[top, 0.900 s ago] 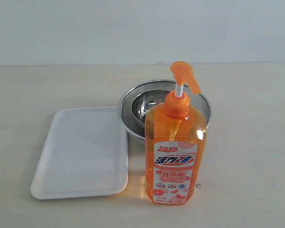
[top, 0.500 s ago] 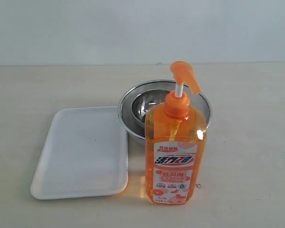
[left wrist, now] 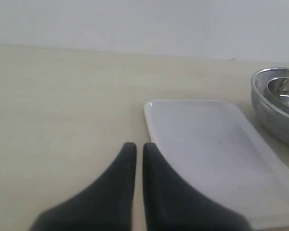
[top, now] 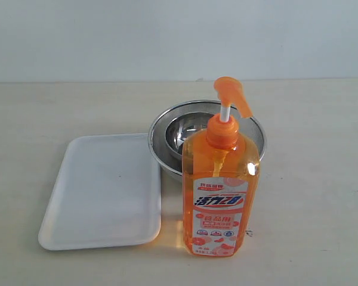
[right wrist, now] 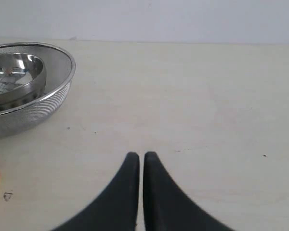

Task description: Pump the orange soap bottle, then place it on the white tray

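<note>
Nearest: bottle upright on table, just right of tray and off it, pump raised. Risks toppling under an off-centre press on that tall pump; risks slipping from a grip on smooth plastic; risks knocking bowls close behind. Count: one bottle, one tray, two nested bowls, two grippers. Left gripper and right gripper both pinched shut, empty, away from bottle.

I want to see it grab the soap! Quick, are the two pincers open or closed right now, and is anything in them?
Left pincer: closed, holding nothing.
Right pincer: closed, holding nothing.
</note>
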You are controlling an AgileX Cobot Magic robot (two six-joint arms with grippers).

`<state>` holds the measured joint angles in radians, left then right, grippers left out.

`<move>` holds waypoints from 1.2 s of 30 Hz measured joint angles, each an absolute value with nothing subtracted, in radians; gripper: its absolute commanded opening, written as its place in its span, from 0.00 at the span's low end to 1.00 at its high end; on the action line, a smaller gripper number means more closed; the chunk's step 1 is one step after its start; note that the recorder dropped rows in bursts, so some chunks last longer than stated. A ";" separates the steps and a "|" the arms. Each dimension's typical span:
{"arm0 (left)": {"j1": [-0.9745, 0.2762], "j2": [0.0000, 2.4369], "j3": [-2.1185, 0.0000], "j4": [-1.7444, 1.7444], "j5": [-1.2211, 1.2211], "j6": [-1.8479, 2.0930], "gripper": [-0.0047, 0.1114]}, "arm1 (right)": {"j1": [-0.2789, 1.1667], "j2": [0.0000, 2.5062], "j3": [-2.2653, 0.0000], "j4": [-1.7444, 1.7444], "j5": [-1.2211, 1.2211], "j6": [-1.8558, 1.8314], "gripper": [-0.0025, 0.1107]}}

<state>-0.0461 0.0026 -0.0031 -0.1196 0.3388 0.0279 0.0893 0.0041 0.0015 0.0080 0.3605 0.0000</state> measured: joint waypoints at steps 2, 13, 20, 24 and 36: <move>-0.046 0.003 -0.003 -0.120 0.339 0.028 0.08 | 0.089 0.004 0.001 0.006 0.360 0.000 0.02; -0.046 0.003 -0.003 -0.120 0.339 0.028 0.08 | 0.089 0.004 0.001 -0.043 0.358 -0.013 0.02; -0.046 0.003 -0.003 -0.120 0.339 0.028 0.08 | 0.089 0.004 0.001 -0.224 0.129 -0.069 0.02; -0.046 0.003 -0.003 -0.120 0.339 0.028 0.08 | 0.089 0.004 0.001 -0.231 -0.129 -0.021 0.02; -0.046 0.003 -0.003 -0.120 0.339 0.028 0.08 | 0.089 0.003 0.001 -0.229 -0.612 0.248 0.02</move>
